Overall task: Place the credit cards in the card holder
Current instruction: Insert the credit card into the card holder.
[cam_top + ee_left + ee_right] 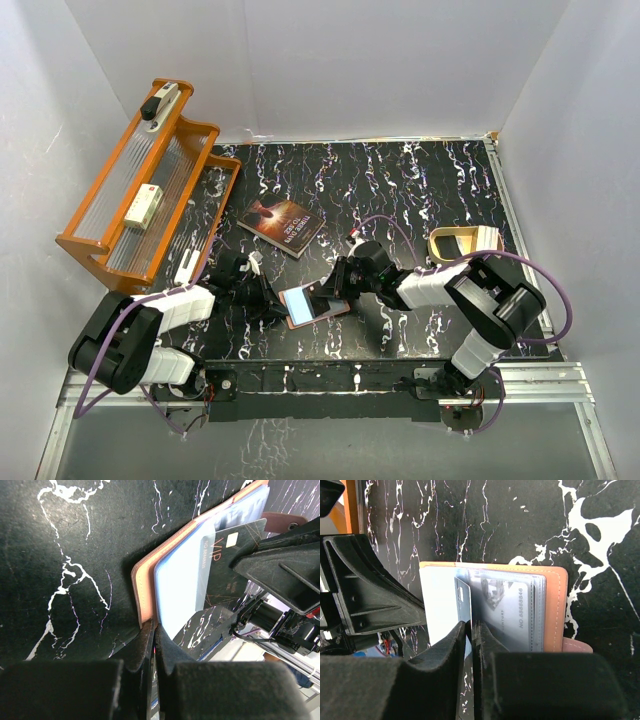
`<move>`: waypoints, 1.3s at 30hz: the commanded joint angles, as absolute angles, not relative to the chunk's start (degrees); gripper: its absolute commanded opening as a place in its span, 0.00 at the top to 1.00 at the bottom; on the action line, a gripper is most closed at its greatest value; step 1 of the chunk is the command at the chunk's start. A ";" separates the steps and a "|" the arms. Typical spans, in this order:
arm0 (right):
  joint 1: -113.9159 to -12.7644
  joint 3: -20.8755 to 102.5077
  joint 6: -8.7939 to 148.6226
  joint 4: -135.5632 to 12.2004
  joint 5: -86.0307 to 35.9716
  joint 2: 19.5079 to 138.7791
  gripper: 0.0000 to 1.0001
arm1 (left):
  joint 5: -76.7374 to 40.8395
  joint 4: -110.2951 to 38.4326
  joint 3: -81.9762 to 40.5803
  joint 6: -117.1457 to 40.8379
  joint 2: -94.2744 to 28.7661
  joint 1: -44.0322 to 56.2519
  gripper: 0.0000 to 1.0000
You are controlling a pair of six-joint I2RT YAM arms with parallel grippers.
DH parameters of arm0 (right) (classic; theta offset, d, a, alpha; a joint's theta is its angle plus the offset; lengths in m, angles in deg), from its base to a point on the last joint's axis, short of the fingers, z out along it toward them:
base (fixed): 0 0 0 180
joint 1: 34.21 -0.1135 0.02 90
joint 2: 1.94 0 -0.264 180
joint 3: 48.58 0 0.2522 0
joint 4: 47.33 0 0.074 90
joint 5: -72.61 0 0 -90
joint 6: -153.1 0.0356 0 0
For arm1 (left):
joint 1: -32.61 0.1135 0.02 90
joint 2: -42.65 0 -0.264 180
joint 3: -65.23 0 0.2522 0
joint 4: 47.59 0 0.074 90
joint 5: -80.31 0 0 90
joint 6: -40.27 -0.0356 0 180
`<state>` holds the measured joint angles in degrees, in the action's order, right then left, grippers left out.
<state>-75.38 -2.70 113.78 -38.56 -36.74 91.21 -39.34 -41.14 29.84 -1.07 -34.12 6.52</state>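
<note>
Jaws on your left gripper were pressed almost together, pinching the card holder by the edge of its leather cover. Those on your right gripper were a little wider apart and opening around the dark credit card.

Around them you had the black, white-veined tabletop. An orange rack stood along its far left side. A book lay flat beyond the 2 grippers. A tin sat on the right, close to your right arm.

The card holder lay open on the tabletop near the front, between the 2 grippers, with its reddish-brown cover underneath and its clear sleeves facing up. From the right wrist, the dark credit card stood on edge among those sleeves. From the left wrist, its gold VIP lettering showed just beside a pale strip, while the rest of the card stuck out toward your right gripper.

The pale credit card was already tucked into a sleeve, printed number up. The snap tab poked out from the cover's outer edge onto the tabletop.
</note>
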 commanded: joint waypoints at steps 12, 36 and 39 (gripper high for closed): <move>-76.16 2.31 105.85 -57.69 -29.01 84.91 0.72 | -37.49 -38.77 31.49 -1.48 -33.20 6.07 1.00; -78.11 -0.86 112.89 -49.00 -30.21 89.49 0.89 | -38.08 -39.76 31.76 -0.95 -33.64 6.07 1.00; -78.62 0.08 112.49 -48.76 -31.27 90.31 0.87 | -38.24 -40.21 31.78 -0.91 -33.72 6.07 1.00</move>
<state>-77.68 0.19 112.35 -49.60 -31.30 88.56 -39.16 -41.79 30.48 -0.37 -33.66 6.52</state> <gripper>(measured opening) 0.111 0.007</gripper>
